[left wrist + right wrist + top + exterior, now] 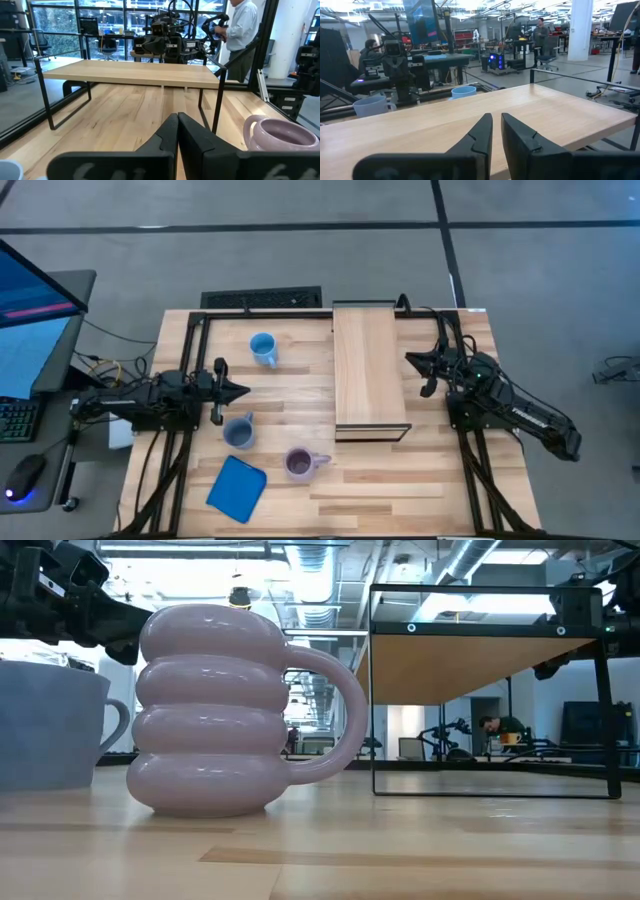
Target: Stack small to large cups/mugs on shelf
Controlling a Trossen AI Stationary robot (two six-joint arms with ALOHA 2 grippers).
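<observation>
The slatted tabletop [400,480] carries all items. The shelf [368,370], a long pale board on a dark base, serves as the landmark; its top surface is bare.

The left arm lies well to the left of the shelf. The left gripper [240,391] points toward the shelf, fingers pressed together, holding nothing. The right arm lies on the shelf's right side. The right gripper [410,360] has its tips just at the shelf's right edge; its fingers [480,132] stand almost together, with a thin slit between them, empty.

A flat blue square pad [237,488] lies far left of the shelf's near end.

All three mugs stand upright on the tabletop, left of the shelf:
- Bright light blue mug [263,348]: beside the shelf's far half.
- Grey-blue mug [239,431]: level with the shelf's near end, farther left.
- Pale purple mug [299,463]: just past the near left corner, closest to the shelf.
</observation>
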